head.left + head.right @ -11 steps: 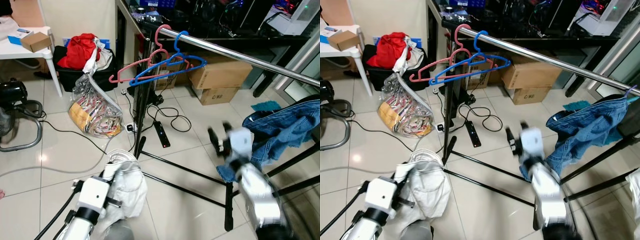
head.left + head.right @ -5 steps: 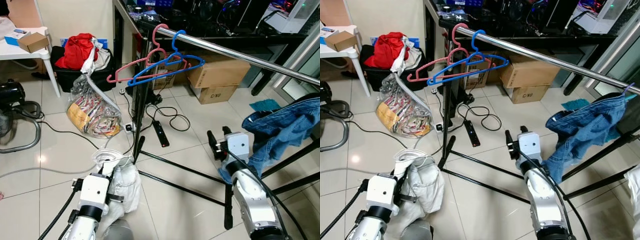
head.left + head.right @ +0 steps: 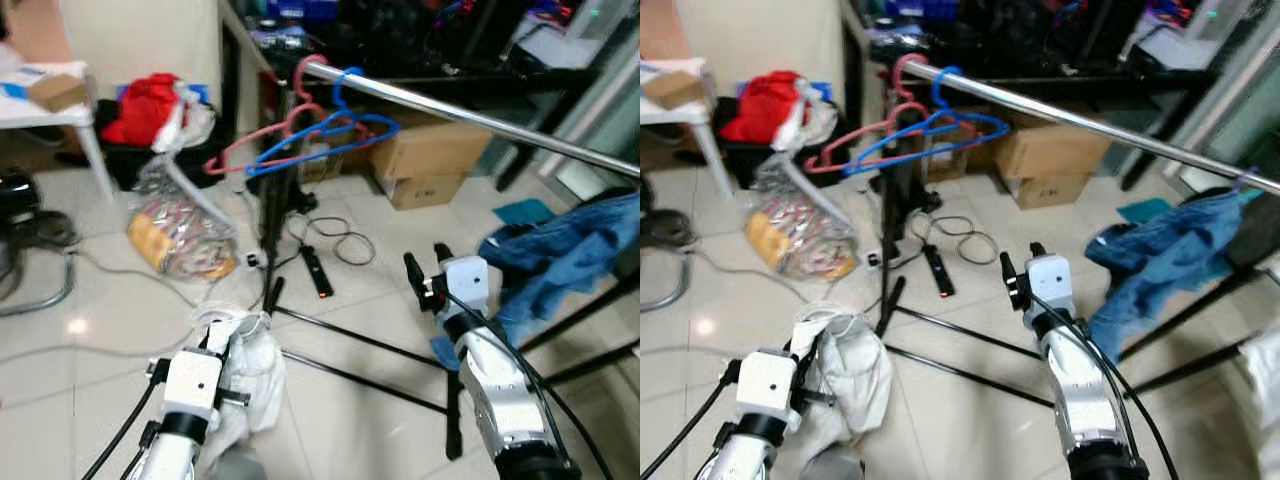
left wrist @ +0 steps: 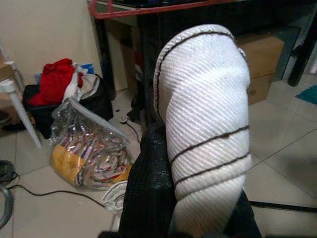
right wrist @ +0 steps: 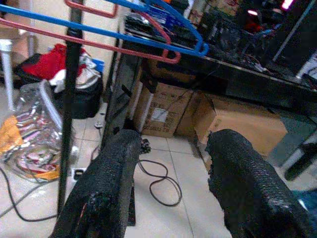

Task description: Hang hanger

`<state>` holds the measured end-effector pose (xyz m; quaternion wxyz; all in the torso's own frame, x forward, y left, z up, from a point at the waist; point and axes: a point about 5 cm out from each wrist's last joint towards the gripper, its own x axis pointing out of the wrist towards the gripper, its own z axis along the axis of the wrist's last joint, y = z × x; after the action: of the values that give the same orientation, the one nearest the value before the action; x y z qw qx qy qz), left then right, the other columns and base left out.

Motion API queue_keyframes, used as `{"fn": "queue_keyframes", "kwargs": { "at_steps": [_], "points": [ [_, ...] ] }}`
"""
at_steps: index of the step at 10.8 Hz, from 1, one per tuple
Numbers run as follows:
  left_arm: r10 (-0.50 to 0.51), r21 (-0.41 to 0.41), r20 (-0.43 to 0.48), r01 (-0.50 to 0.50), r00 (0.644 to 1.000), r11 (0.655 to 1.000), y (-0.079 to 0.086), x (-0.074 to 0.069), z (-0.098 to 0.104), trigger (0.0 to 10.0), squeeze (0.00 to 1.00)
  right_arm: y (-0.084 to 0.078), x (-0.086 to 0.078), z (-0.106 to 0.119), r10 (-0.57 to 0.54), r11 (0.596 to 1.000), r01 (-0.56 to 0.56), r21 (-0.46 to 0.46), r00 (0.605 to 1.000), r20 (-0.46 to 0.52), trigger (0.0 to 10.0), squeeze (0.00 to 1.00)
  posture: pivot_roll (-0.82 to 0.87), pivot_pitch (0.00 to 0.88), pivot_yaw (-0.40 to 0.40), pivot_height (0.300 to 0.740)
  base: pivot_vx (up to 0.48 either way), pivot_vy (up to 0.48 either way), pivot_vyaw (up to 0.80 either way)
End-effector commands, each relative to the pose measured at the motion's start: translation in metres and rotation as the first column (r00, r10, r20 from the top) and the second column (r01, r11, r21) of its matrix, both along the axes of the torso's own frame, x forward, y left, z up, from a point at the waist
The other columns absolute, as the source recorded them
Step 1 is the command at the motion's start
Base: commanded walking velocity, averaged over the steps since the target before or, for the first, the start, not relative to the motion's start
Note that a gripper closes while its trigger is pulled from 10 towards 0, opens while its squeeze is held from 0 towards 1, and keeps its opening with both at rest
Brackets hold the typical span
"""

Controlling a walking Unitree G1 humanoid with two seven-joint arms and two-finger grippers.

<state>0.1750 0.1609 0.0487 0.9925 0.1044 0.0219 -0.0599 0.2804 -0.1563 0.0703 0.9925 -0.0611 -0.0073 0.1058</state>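
Gripping a white ribbed garment with thin dark stripes (image 4: pixel 205 134) at lower left of the head view, our left gripper (image 3: pixel 215 345) was clamped on the cloth. Our right gripper (image 3: pixel 425 270), right of centre, had its fingers (image 5: pixel 106 193) apart, holding nothing. At upper centre, the blue plastic hanger (image 3: pixel 320 140) and pink plastic hanger (image 3: pixel 262 143) hung on the shiny metal rail (image 3: pixel 470 115).

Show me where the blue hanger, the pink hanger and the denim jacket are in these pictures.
blue hanger (image 3: pixel 352 128), left eye view, on its right shoulder bar below the rail.
pink hanger (image 3: pixel 232 157), left eye view, on its lower left arm.
denim jacket (image 3: pixel 1160 250), right eye view, on the middle of the hanging cloth.
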Motion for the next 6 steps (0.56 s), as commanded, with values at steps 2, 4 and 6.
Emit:
{"fn": "queue_keyframes", "kwargs": {
  "at_steps": [2, 4, 6],
  "points": [
    [-0.016, -0.012, 0.046, 0.017, 0.999, 1.0, -0.0081, 0.0028, 0.0083, 10.0, 0.0, -0.0032, 0.0015, -0.0029, -0.005, 1.0, 0.004, -0.008, 1.0, -0.022, 10.0, 0.0, 0.36, 0.081, -0.159, 0.74, 0.283, 0.0, 0.0],
    [-0.017, -0.011, 0.048, 0.017, 0.999, 1.0, -0.0079, 0.0041, 0.0081, 10.0, 0.0, -0.0017, 0.003, -0.0022, 0.0, 1.0, 0.0, -0.006, 1.0, -0.02, 10.0, 0.0, 0.36, 0.078, -0.158, 0.74, 0.294, 0.0, 0.0],
    [-0.019, -0.008, 0.051, 0.02, 0.998, 1.0, -0.0075, 0.0071, 0.008, 10.0, 0.0, -0.0004, 0.0058, -0.0017, 0.0, 1.0, 0.0, -0.003, 1.0, -0.018, 10.0, 0.0, 0.36, 0.07, -0.157, 0.74, 0.294, 0.0, 0.0]
  ]
}}
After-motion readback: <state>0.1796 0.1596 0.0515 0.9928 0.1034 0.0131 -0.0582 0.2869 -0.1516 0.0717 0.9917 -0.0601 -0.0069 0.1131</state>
